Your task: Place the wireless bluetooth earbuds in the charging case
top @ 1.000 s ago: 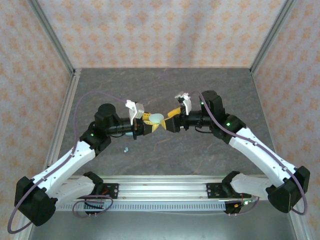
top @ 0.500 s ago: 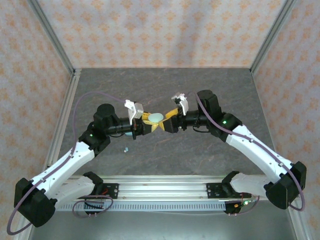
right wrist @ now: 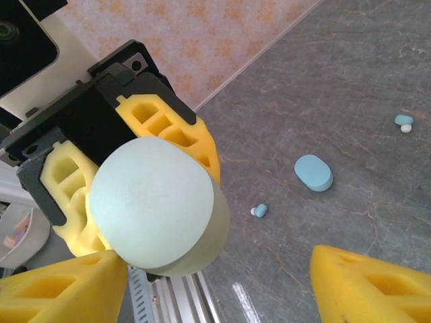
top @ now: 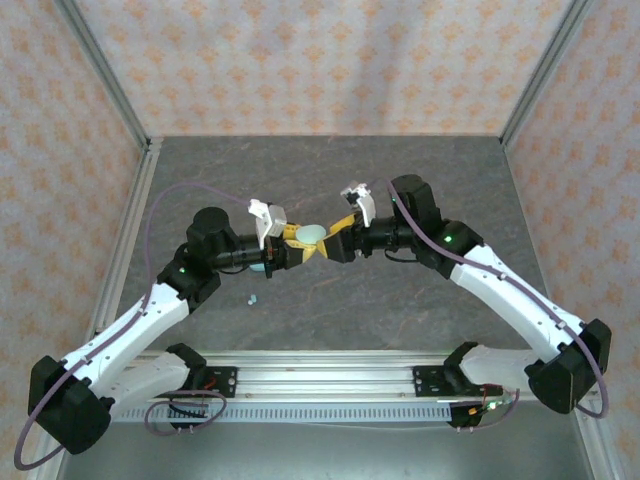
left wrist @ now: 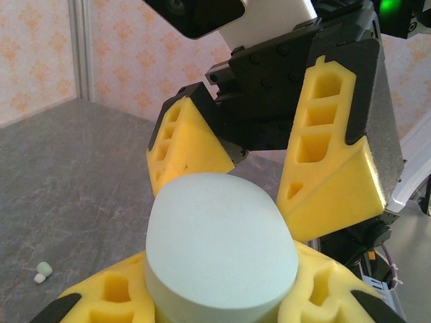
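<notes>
My left gripper is shut on the pale mint charging case, held above the middle of the table. The left wrist view has the case standing up between the left gripper's yellow fingers. My right gripper stands open, with a finger on either side of the case's far end. In the right wrist view the case sits close to one right finger. Two light blue earbuds and a pale mint earbud lie loose on the table.
A light blue oval case lies closed on the grey table between the blue earbuds. A small earbud rests on the table in front of the left arm. An aluminium rail runs along the near edge, and patterned walls stand on three sides.
The right gripper has moved only slightly left toward the held case, and its fingers still reach around the case's end. The left gripper has stayed put with the case.
</notes>
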You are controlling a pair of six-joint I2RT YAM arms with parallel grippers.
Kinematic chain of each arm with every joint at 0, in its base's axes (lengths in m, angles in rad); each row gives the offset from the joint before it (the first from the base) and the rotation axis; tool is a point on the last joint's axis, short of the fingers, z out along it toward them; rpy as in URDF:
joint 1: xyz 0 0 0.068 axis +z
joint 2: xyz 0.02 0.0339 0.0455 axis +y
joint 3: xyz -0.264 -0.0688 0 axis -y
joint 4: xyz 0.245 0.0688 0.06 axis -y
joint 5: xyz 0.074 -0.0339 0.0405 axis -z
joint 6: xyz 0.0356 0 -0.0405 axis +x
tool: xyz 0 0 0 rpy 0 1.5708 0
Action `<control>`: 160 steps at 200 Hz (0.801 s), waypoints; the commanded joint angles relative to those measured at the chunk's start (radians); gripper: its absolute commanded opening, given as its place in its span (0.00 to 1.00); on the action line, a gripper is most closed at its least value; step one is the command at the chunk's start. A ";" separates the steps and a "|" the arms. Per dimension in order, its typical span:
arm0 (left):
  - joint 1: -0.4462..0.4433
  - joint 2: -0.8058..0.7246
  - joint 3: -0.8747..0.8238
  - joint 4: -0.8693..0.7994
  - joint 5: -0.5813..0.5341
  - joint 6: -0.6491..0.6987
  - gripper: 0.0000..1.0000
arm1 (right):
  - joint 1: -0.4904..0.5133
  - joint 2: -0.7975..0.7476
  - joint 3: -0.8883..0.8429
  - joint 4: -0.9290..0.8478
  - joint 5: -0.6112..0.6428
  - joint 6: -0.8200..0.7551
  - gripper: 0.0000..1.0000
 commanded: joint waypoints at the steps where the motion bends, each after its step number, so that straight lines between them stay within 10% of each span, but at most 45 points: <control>1: -0.011 -0.016 0.013 -0.023 0.073 0.039 0.13 | -0.019 0.015 0.048 0.051 0.068 0.026 0.71; 160: -0.014 0.010 0.015 -0.057 0.084 0.082 0.12 | -0.056 0.015 0.051 0.074 0.095 0.103 0.70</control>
